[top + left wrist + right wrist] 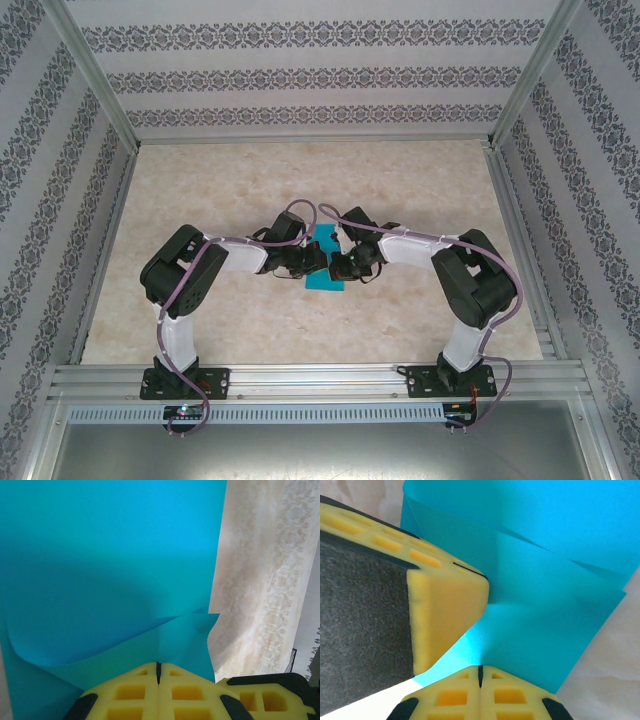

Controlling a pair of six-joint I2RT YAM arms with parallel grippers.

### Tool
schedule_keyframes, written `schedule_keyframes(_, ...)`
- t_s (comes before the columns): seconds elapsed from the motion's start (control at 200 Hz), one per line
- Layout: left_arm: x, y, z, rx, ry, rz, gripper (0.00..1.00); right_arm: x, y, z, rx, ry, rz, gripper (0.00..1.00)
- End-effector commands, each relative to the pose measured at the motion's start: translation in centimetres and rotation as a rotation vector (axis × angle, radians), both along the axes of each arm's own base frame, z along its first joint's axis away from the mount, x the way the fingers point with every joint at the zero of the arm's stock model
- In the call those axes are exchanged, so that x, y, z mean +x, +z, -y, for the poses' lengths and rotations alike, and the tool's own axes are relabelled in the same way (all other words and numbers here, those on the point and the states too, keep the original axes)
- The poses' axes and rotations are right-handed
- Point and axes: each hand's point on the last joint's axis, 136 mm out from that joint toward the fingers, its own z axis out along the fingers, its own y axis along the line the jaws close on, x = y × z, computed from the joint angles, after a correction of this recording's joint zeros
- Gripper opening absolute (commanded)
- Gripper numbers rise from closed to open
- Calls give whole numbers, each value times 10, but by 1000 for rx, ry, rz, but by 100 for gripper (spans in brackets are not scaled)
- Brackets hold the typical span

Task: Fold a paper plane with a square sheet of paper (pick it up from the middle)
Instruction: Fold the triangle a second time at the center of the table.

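Beige marbled table, patterned walls around. At centre, teal-blue square paper sheet, partly folded, one flap lifted. Fully closed on it: left jaws from 9 o'clock, right jaws from 3 o'clock; actual pinch unclear. Likely creasing early fold; next needs firm press along crease. Jaws crowd each other.
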Motion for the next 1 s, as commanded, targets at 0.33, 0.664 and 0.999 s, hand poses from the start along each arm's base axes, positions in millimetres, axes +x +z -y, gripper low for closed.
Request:
schedule_keyframes(0.33,-49,-82,-56,304,74,-218,0,-29,-7,18,-76,60,-53,0)
schedule_keyframes(0.664,-48,-82,-56,309,71,-220,0,-53,-9,37,-115,60,-88,0)
schedule_keyframes(0.999,-46,-77,-51,273,62,-203,0,-19,34,22,1,-49,99,0)
